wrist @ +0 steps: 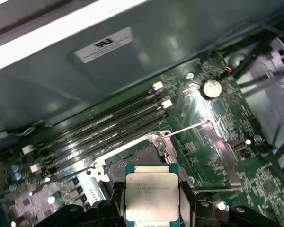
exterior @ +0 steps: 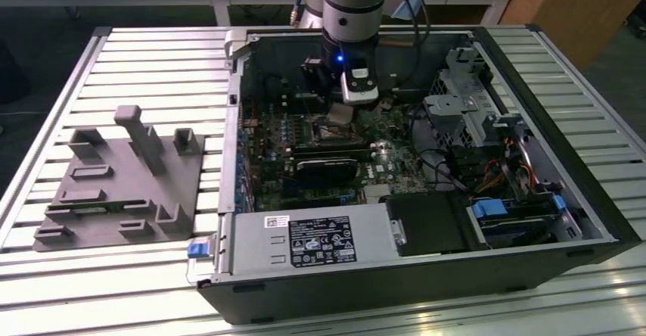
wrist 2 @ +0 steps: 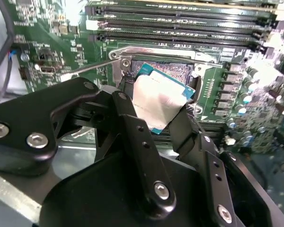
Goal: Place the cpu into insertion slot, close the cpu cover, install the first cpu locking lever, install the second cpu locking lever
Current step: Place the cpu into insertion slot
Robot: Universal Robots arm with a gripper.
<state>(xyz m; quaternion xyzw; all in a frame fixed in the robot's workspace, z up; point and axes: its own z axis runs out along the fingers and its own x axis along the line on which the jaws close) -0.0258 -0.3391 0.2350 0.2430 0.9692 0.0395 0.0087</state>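
Item: black two-finger gripper [wrist 2: 156, 108] on a grey robot arm, lowered into an open black computer case [exterior: 525, 272] on a grey slatted table [exterior: 151, 56].

Claw state: clenched on the cpu [wrist 2: 157, 100] – a thin square chip with a pale silvery face and a blue-green edge, pinched by two opposite sides between the black fingers [wrist 2: 132, 127].

Location of cpu: in both wrist views it hangs over the insertion slot [wrist: 128, 165], a square black-framed socket with a dark centre on the green motherboard [wrist: 203, 106]. It is tilted and not seated.

Cpu cover [wrist: 222, 151]: thin silvery metal frame – swung open, lying beside the slot.

Adjacent: long black memory slots [wrist: 109, 124] just past the socket, and a grey moulded fixture block [exterior: 121, 185] on the table at the exterior view's left
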